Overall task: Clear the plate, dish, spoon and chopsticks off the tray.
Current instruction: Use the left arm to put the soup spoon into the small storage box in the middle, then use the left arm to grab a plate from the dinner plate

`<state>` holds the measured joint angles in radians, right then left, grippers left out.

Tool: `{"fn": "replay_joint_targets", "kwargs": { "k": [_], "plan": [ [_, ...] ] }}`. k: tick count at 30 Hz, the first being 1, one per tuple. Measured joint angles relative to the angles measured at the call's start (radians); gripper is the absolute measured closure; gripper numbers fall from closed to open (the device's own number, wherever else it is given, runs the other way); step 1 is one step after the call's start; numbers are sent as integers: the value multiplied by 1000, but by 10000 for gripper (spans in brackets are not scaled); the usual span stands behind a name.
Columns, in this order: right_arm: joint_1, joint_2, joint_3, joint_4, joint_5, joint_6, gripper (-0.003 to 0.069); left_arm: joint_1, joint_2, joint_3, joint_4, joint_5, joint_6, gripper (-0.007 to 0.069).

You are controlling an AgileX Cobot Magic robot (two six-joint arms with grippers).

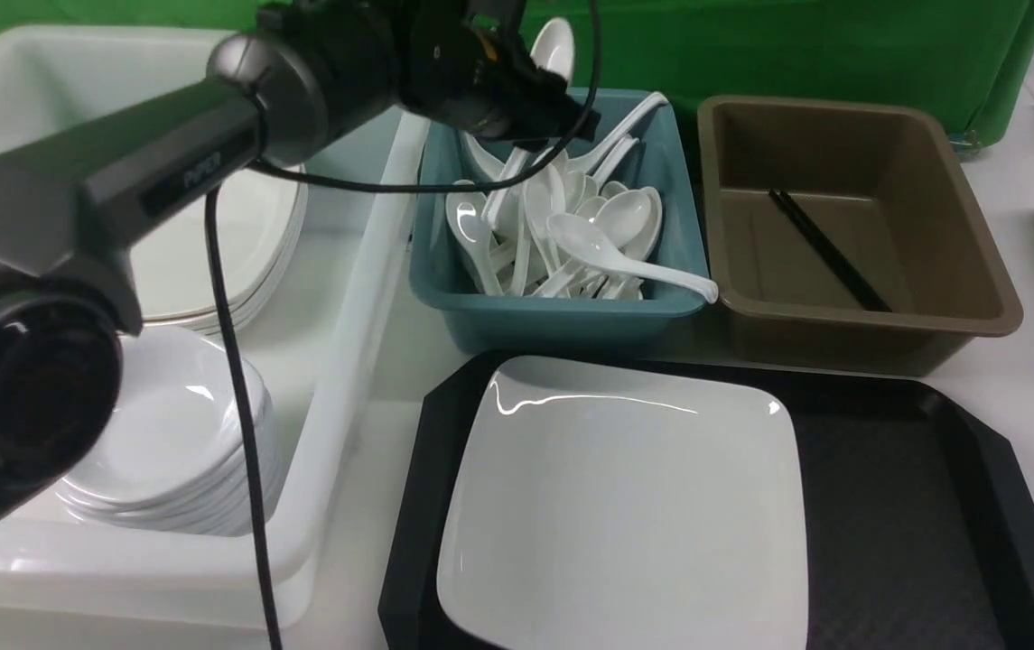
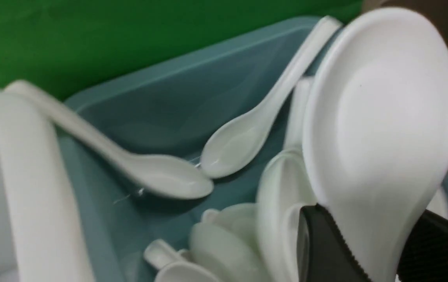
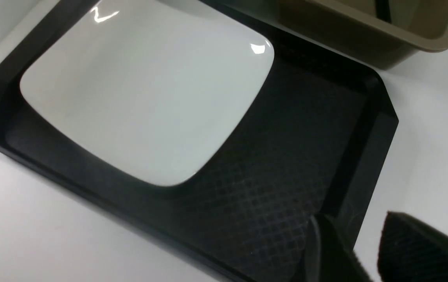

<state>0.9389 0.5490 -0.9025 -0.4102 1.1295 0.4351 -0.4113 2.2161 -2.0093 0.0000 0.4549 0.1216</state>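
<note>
The scene is evenly and fairly brightly lit. In the front view, a wavy streak of glare is thrown across the far edge of the plate, and a small bright spot is caught at its corner. Soft shading is seen inside the brown tub. In the left wrist view, the spoons in the teal tub are blurred, and the green cloth is softened. In the right wrist view, the tray's texture is rendered clearly, while the fingertips are left soft.

Grey left arm with pale "PIPER" lettering, rounded dark joints, loose black cable in front of the black gripper.
</note>
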Motion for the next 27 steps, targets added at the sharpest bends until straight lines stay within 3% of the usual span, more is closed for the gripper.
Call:
{"fn": "replay_joint_targets", "kwargs": {
  "k": [4, 11, 15, 17, 21, 23, 24, 25, 27],
  "plan": [
    [0, 0, 0, 0, 0, 0, 421, 4, 14, 0, 0, 0, 0, 340],
    [0, -1, 0, 1, 0, 0, 421, 1, -35, -1, -10, 57, 0, 170],
    [0, -1, 0, 1, 0, 0, 421, 1, -103, -4, -11, 128, 0, 136],
    [0, -1, 0, 1, 0, -1, 421, 1, -154, -6, -11, 204, 4, 155],
    [0, -1, 0, 1, 0, -3, 421, -10, -271, 28, -21, 388, 79, 319],
    [0, -1, 0, 1, 0, -3, 421, -27, -370, 116, -85, 483, 248, 466],
    [0, -1, 0, 1, 0, -3, 421, -29, -379, 138, -93, 489, 267, 492],
    [0, -2, 0, 1, 0, -3, 421, -47, -441, 225, -163, 533, 435, 557],
    [0, -2, 0, 1, 0, -3, 421, -82, -538, 397, -275, 560, 620, 602]
  ]
}}
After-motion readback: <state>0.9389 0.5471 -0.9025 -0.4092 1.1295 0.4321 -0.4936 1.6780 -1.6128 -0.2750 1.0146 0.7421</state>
